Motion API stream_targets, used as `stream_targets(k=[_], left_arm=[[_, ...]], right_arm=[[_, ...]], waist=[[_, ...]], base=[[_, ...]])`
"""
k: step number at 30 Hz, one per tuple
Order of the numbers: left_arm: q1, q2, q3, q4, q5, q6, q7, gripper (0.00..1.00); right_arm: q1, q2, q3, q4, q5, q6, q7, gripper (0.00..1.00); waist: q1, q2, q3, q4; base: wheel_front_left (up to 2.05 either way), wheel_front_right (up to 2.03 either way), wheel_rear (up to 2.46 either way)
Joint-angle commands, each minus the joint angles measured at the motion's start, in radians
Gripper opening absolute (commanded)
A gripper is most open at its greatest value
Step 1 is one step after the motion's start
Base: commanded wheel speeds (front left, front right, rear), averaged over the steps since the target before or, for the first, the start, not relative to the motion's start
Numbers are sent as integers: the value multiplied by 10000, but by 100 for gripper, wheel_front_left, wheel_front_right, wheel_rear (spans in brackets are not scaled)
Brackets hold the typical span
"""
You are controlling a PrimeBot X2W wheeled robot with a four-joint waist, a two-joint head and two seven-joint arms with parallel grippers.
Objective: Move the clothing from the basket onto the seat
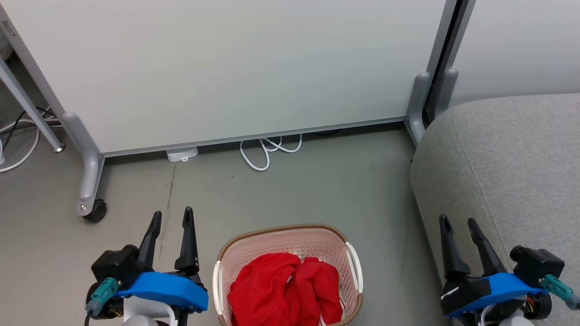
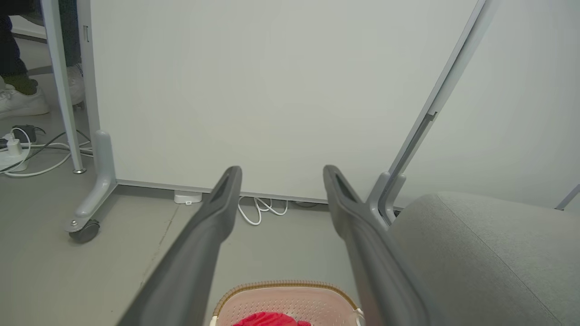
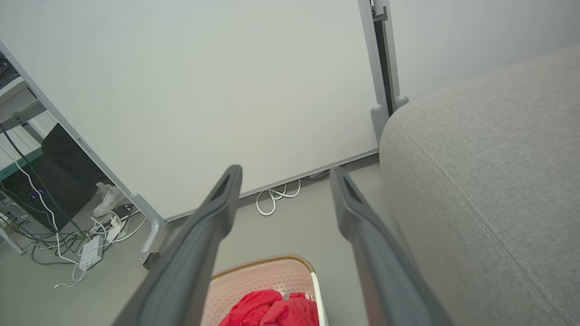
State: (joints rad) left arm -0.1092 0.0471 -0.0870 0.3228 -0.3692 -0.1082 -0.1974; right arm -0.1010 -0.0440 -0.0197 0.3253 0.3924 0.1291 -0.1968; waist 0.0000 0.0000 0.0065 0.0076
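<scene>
The red clothing lies crumpled inside the cream basket, which stands on the floor at the bottom middle of the head view. The grey seat fills the right side. My left gripper is open, left of the basket and above the floor. Open too, my right gripper hovers by the seat's front edge, right of the basket. Both wrist views show the basket and clothing below the open fingers, and the seat to the right.
A white partition panel on grey wheeled feet stands behind the basket. White cable loops lie under its edge. More cables and a power strip lie at the left. A person's white shoes stand beyond the panel.
</scene>
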Motion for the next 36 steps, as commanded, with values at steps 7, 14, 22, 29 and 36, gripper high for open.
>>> stream_targets(k=[7,14,22,29,36], left_arm=[[-265,42,-96,314,501,-90,-216,100],[-312,43,-61,513,830,-88,-358,100],[-352,44,-120,642,1215,-4,-519,100],[-341,47,-176,711,1590,11,-630,100],[-349,48,-193,765,1769,22,-694,100]], right_arm=[[-225,-80,-5,131,-731,21,-223,100],[-229,-82,28,245,-1230,23,-375,100],[-302,-86,79,366,-1704,23,-519,100],[-312,-89,120,444,-2154,22,-649,100],[-322,-91,169,453,-2333,18,-702,100]], waist=[[0,0,-29,20],[0,0,-28,43],[0,0,-48,17],[0,0,-67,-15],[0,0,-55,-20]], base=[[0,0,0],[0,0,0],[0,0,0],[0,0,0],[0,0,0]])
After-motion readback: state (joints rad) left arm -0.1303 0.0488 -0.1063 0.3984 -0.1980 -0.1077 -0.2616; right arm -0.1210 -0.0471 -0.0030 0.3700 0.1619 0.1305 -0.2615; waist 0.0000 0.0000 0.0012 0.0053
